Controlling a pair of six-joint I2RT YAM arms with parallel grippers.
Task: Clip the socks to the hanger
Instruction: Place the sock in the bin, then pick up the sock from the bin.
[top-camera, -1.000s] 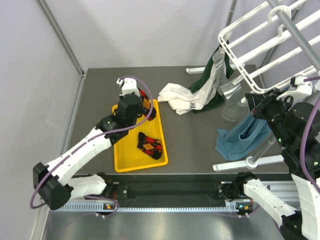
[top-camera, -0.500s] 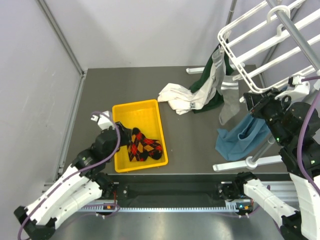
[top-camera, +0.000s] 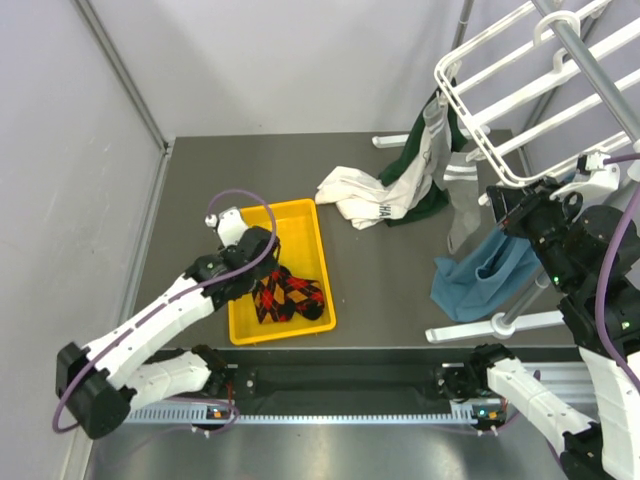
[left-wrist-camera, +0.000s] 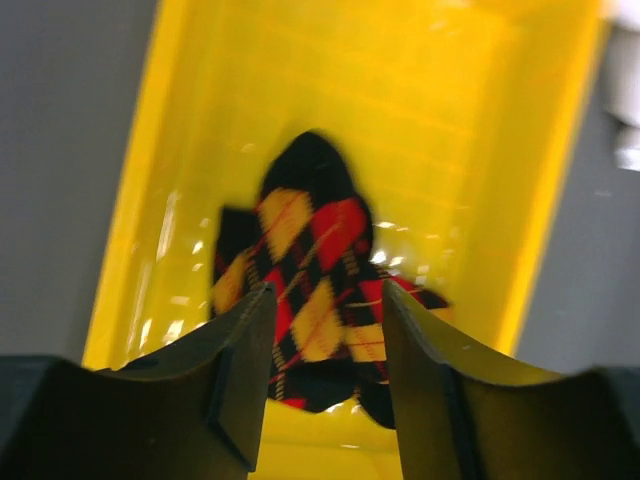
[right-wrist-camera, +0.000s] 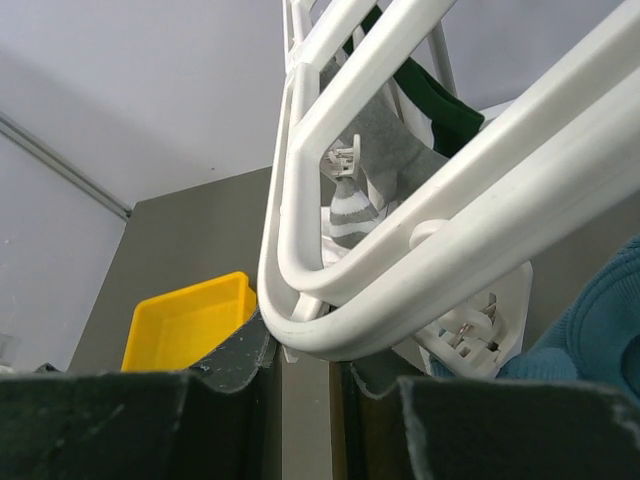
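Two red, black and yellow argyle socks (top-camera: 291, 296) lie together at the near end of a yellow tray (top-camera: 270, 208). My left gripper (top-camera: 262, 278) hovers just above them, open, nothing between its fingers; in the left wrist view an argyle sock (left-wrist-camera: 310, 262) shows past the gripper (left-wrist-camera: 325, 300). The white hanger (top-camera: 520, 95) tilts at the upper right. A light grey sock (top-camera: 456, 205) dangles from one of its clips (right-wrist-camera: 345, 160). My right gripper (top-camera: 508, 206) is shut on the hanger's outer rim (right-wrist-camera: 300, 330), which runs between the fingers of that gripper (right-wrist-camera: 305, 345).
A white and green garment (top-camera: 378, 203) lies behind the tray. A blue cloth (top-camera: 485, 275) is draped by the stand's grey pole (top-camera: 590, 70) and white feet (top-camera: 470, 328). Grey walls close the left and back.
The left gripper carried an argyle sock from the tray's far end, dropped it beside the other, drew back, and now leans open over both. The right arm has not moved.
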